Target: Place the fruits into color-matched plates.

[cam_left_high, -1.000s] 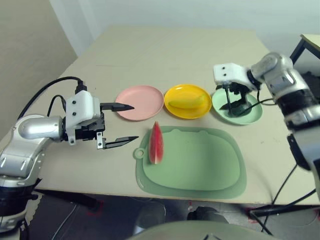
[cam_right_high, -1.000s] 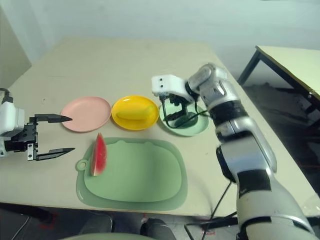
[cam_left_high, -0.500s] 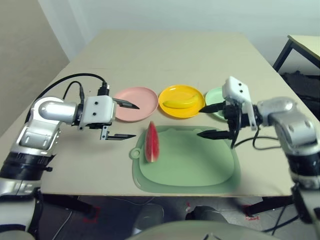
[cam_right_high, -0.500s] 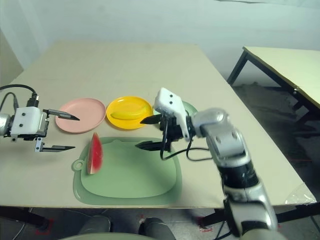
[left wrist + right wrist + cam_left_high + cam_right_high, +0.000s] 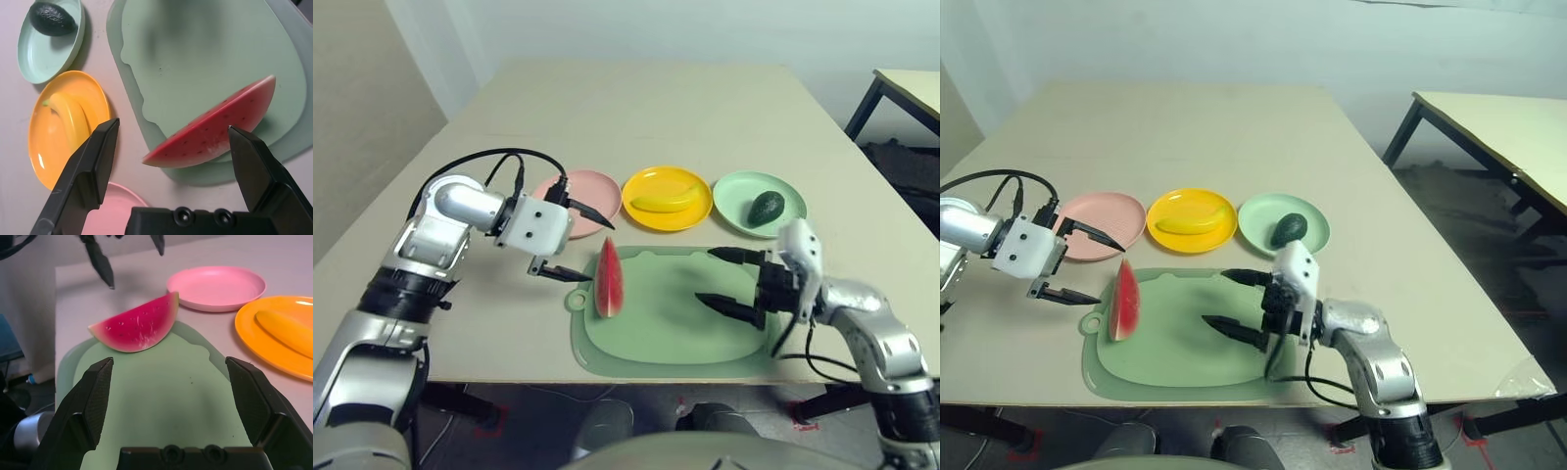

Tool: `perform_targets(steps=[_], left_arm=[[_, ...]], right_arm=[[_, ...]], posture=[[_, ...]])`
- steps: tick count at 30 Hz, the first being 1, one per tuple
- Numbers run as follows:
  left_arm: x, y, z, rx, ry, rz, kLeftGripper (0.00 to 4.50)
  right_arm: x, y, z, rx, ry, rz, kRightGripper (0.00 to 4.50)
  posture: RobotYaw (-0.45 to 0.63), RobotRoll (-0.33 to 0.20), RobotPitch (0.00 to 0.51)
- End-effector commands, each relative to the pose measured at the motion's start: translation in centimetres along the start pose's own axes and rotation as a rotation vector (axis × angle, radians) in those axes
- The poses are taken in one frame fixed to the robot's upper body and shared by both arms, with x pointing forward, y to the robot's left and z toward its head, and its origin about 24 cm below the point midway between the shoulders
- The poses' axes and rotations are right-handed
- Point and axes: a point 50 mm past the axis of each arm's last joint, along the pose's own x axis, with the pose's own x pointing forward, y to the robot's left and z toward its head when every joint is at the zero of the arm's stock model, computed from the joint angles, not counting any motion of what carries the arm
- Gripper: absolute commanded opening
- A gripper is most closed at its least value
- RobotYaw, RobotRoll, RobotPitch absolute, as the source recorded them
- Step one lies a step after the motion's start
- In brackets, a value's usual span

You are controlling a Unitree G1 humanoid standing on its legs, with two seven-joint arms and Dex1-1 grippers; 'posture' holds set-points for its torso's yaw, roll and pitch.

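Your left gripper (image 5: 576, 241) stands with its two black fingers spread wide and nothing between them, just beside the red toy watermelon wedge with green rind (image 5: 609, 279), on the side towards the round shallow pink plastic plate (image 5: 590, 189); one fingertip hangs over that plate's near rim, the other over the bare table just short of the wedge. The wedge stands on its rind at the left end of the large rounded green cutting mat (image 5: 675, 333), not in any plate. Your right gripper (image 5: 724, 281) is also wide open and empty, held low over the right part of the mat with its fingers pointing towards the wedge, well apart from it. Behind the mat the three plates sit in a row: the pink one is bare, the curved yellow toy banana (image 5: 667, 201) lies in the yellow plate (image 5: 641, 186), and the dark green toy avocado (image 5: 766, 208) lies in the pale mint green plate (image 5: 734, 194).
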Motion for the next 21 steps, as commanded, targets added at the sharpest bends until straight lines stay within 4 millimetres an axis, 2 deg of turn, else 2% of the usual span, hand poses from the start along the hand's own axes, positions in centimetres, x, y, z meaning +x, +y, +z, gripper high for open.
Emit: perform_targets(steps=[1,12,21], left_arm=[[0.5,0.1,-0.5,0.046,0.042,-0.092,4.50],[3.6,1.1,-1.5,0.157,0.081,-0.230,4.50],[5.7,-0.1,-2.5,0.180,0.082,-0.301,4.50]], right_arm=[[-0.5,0.2,-0.4,0.005,-0.021,0.023,4.49],[-1.0,0.5,-1.6,0.027,-0.028,-0.015,4.49],[-1.1,0.4,-1.7,0.015,-0.030,-0.033,4.49]], posture=[[0.14,0.000,0.000],[0.12,0.000,0.000],[0.11,0.000,0.000]])
